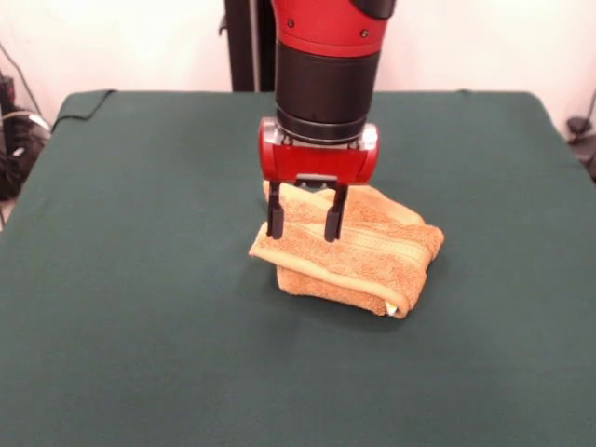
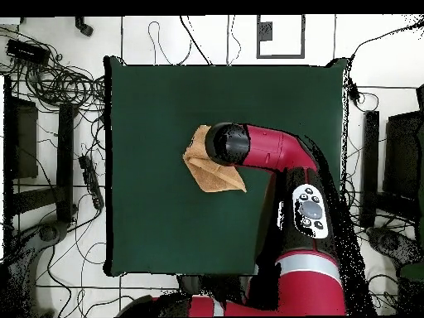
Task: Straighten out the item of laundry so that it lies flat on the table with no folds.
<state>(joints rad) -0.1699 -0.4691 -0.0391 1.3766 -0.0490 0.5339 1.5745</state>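
The orange-tan towel (image 1: 358, 253) lies folded in layers near the middle of the dark green table (image 1: 140, 279). A small white label shows at its near right corner. My gripper (image 1: 304, 226) hangs just above the towel's left part, its two black fingers (image 1: 275, 216) spread apart and holding nothing. In the overhead view the towel (image 2: 214, 172) is partly hidden under my arm, and the gripper itself is hidden by the wrist.
The table (image 2: 166, 232) has wide bare cloth on all sides of the towel. Cables and stands (image 2: 50, 83) lie on the floor around it. My arm (image 2: 281, 157) reaches across the table from its base side.
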